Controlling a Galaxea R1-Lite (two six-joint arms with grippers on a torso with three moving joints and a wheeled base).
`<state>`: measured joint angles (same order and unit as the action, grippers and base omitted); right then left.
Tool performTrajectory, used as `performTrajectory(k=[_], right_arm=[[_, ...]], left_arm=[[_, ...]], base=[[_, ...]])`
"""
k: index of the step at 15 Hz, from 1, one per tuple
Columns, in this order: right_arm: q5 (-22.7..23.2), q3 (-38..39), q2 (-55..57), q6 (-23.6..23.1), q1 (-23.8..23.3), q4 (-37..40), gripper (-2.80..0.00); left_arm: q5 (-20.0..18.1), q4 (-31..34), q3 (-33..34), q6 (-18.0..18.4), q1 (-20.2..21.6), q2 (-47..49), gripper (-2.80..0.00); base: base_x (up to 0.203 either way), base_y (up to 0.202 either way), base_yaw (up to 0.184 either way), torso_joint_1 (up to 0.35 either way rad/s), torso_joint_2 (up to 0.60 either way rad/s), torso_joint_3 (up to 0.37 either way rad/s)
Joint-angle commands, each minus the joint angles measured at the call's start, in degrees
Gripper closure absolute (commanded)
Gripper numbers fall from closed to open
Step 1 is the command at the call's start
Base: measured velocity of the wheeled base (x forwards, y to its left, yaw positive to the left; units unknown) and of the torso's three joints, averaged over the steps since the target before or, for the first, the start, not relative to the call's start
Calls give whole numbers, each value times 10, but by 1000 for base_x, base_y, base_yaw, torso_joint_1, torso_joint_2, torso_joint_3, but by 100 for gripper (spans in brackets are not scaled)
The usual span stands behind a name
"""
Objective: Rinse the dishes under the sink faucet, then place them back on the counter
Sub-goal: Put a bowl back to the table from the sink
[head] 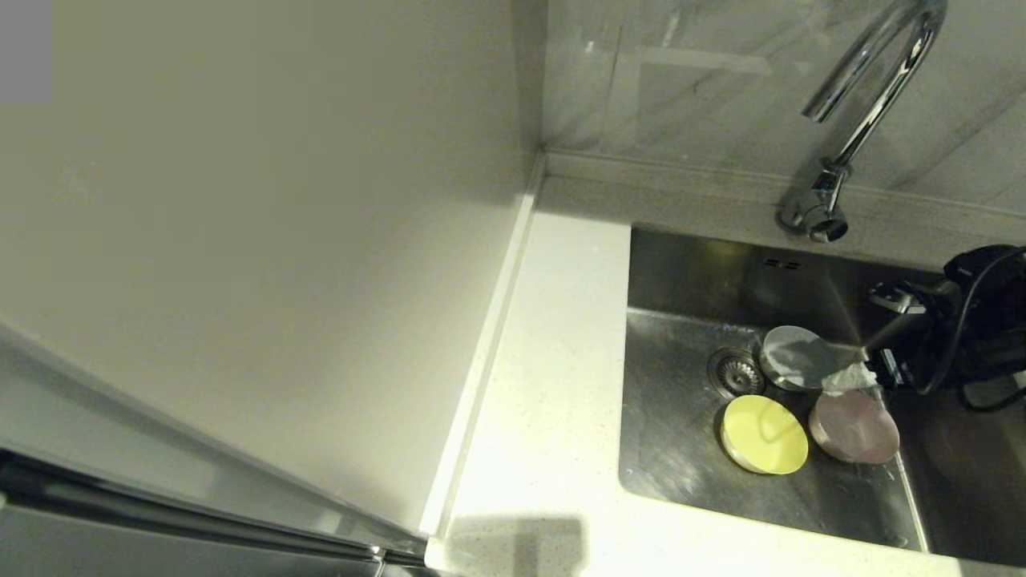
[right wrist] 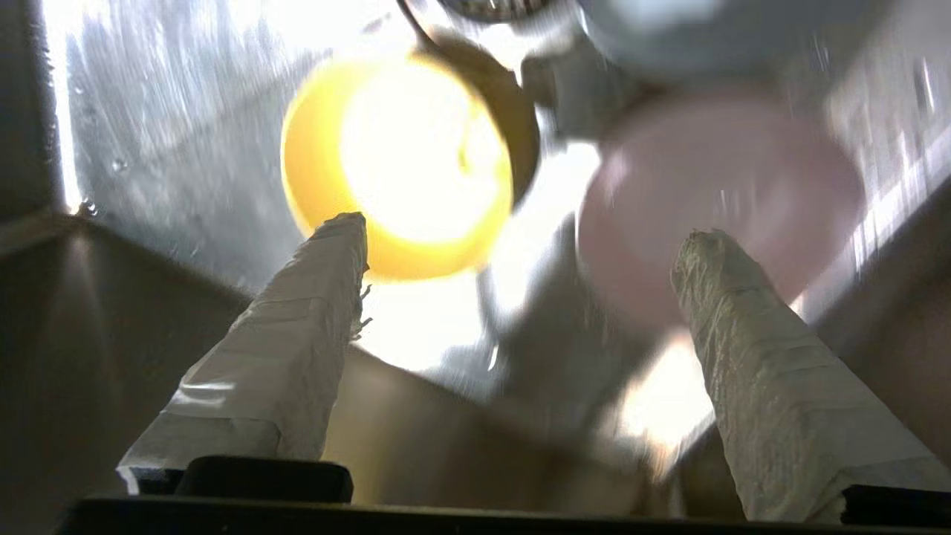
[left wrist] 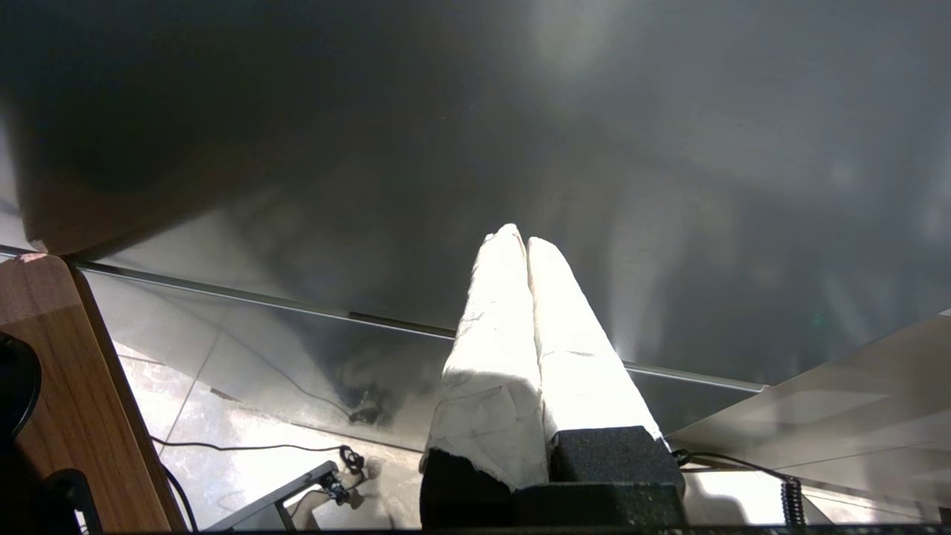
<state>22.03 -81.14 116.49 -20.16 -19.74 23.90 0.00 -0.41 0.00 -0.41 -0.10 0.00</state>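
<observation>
Three bowls lie on the floor of the steel sink [head: 681, 449]. The pale blue bowl [head: 793, 357] sits beside the round drain [head: 736, 371], with the yellow bowl [head: 764, 433] and the pink bowl [head: 854, 426] nearer the front. My right gripper [head: 862, 361] hangs open low in the basin, at the blue bowl's right edge and above the pink one. In the right wrist view the open right gripper [right wrist: 529, 230] has nothing between its fingers; the yellow bowl [right wrist: 394, 163] and pink bowl [right wrist: 713, 186] lie beyond the tips. My left gripper [left wrist: 524, 239] is shut and empty, parked out of the head view.
The chrome faucet [head: 870, 88] rises behind the sink, its spout ending above the basin's back right; no water shows. The white counter [head: 553, 417] runs along the sink's left and front. A pale wall panel stands to the left, grey tiles behind.
</observation>
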Motion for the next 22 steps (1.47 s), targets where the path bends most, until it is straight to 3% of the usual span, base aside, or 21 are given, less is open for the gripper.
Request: performTrajectory(k=[1,7,16,22], right_arm=[[20,-3,51,-50,-1,-38,-280],[62,-4,101,-133,0,-137,-280],[62,-45,136,-135,53,-160,-280],[27,-90,180,-133,66,-202,-280]], left_arm=[[0,0,2,0,0,0,0],[0,0,2,0,0,0,0],[0,0,2,0,0,0,0],[0,0,2,0,0,0,0]], base=[[0,0,0,0,0,0],[0,0,0,0,0,0],[0,0,0,0,0,0],[0,0,0,0,0,0]])
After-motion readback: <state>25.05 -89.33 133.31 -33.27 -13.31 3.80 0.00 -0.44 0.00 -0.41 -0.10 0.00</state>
